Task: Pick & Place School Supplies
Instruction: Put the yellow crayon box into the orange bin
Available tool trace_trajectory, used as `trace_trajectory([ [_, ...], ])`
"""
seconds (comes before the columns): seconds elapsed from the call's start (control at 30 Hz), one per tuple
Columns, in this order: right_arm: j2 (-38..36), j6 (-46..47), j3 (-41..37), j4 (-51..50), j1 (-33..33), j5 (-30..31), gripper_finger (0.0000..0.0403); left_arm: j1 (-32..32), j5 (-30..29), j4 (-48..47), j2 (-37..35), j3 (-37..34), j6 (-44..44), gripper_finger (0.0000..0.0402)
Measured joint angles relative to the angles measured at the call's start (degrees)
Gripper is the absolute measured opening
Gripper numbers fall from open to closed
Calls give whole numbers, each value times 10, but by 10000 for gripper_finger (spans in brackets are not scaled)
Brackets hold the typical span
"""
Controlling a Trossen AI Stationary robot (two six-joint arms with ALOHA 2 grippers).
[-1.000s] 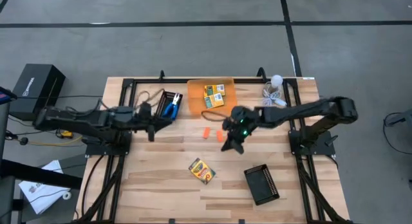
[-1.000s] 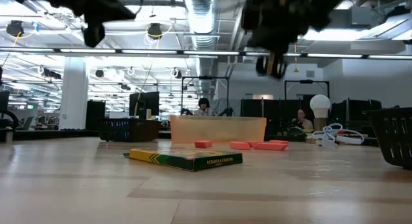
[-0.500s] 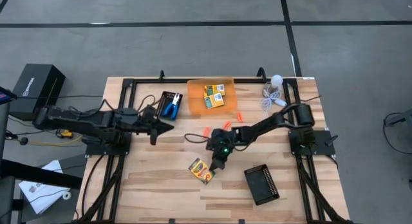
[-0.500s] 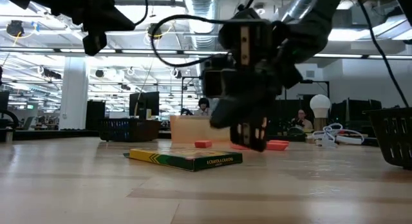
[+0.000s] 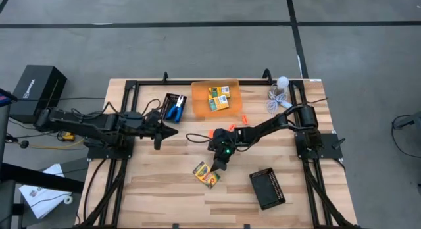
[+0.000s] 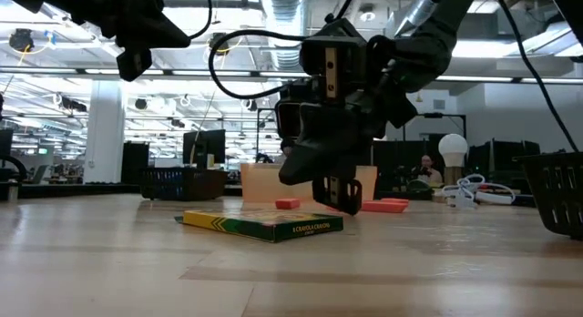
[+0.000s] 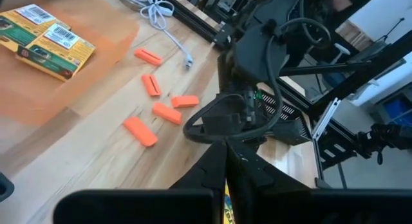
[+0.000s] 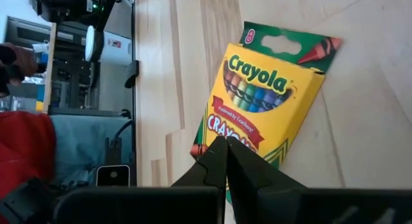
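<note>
The right gripper (image 5: pixel 219 164) hangs over the middle of the worktop (image 5: pixel 158 189), its fingers pressed together and holding nothing, tip pointed down at a crayon box (image 5: pixel 206 174) that lies flat just beside and below it, toward the near edge. In the low view the gripper (image 6: pixel 339 197) hovers above the box (image 6: pixel 262 224) without touching it, and the right wrist view shows the closed fingers (image 8: pixel 225 161) aimed at the box's lower edge (image 8: pixel 270 102). Behind the gripper, toward the far edge, short orange sticks (image 5: pixel 228 129) lie scattered, and two more crayon boxes (image 5: pixel 218 97) rest in an orange bin (image 5: pixel 200 101) at the far edge's middle. The left gripper (image 5: pixel 172 129) waits toward the left side of the worktop, also shut and empty, near blue pliers (image 5: pixel 173 110) on a black tray (image 5: pixel 170 98). Another black tray (image 5: pixel 267 188) sits near the right near corner.
</note>
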Motion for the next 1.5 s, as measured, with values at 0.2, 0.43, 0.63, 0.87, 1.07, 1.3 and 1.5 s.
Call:
trace_trajectory([
  [0.2,0,-5,0,-12,0,5,0,0,0,-4,0,0,1,1],
  [0.43,0,-8,0,-39,1,29,0,0,0,-5,0,0,1,1],
  [0.63,1,-8,0,-41,7,38,0,0,0,-5,0,0,1,1],
  [0.87,1,-4,-1,-39,16,63,0,0,0,-5,0,0,1,1],
  [1.07,1,-4,-1,-40,16,80,0,0,0,-5,0,0,4,1],
  [1.3,2,-127,17,-43,54,188,0,0,6,-5,0,0,10,1],
  [1.5,25,-201,74,-103,78,199,0,0,15,-5,0,0,14,1],
])
